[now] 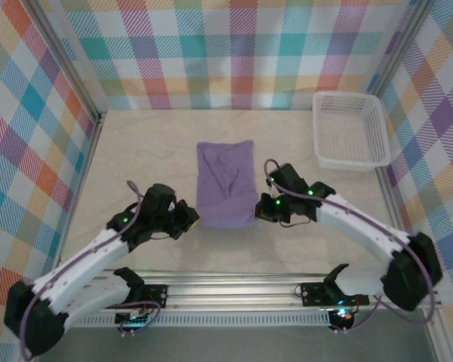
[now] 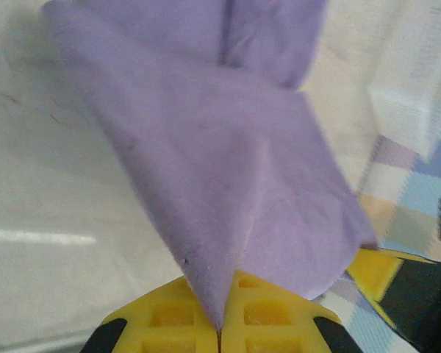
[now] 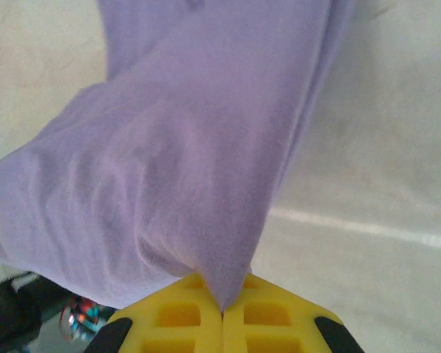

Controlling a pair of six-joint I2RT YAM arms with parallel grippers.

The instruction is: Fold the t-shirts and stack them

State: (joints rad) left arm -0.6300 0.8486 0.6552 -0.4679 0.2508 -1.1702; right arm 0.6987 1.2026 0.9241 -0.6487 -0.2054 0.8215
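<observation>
I have the left tool (image 2: 219,323) and right tool (image 3: 222,305) each clenched on a near corner of the t-shirt (image 1: 225,181), which lies mid-counter (image 1: 136,151), long axis running toward the far edge.

The t-shirt (image 1: 225,185) is soft, thin matt cloth with a slightly fuzzy nap, and the worktop (image 1: 147,158) under it is smooth and pale with a faint marble-ish sheen. The basket (image 1: 355,161) is white lattice plastic. The left hand (image 2: 219,329) and right hand (image 3: 222,316) are matt yellow plastic, and the rail (image 1: 234,283) looks like brushed metal.
</observation>
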